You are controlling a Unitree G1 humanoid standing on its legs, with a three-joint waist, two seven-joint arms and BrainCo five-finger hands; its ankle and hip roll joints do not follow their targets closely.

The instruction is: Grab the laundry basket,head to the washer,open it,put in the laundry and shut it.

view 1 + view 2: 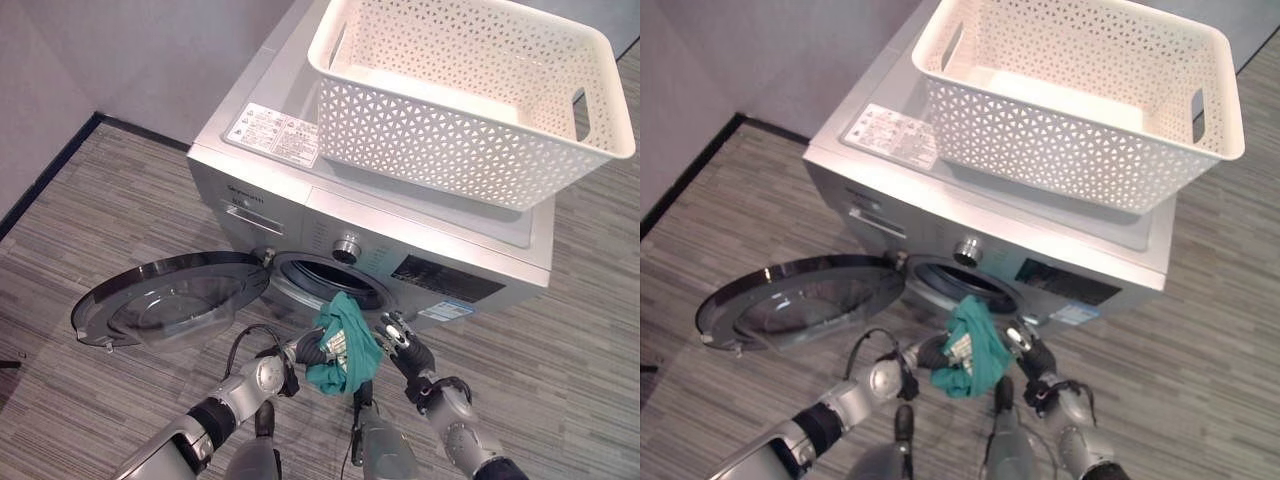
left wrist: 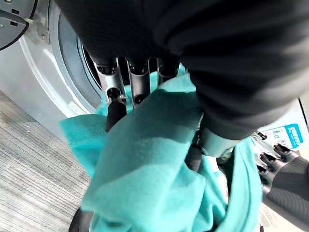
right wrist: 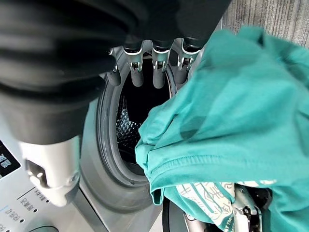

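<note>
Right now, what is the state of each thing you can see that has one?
Washer door: swung fully open.
Laundry basket: upright on top of the washer, looks empty.
Teal garment: bunched, held before the drum opening.
Left hand: shut on the garment.
Right hand: open, beside the garment.

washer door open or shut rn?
Open. The washer door is swung wide to the robot's left, the drum opening exposed, with the teal garment before it.

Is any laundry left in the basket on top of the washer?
No: in the left eye view the white basket on the washer shows a bare floor, and the teal garment is in the left robot hand.
</note>
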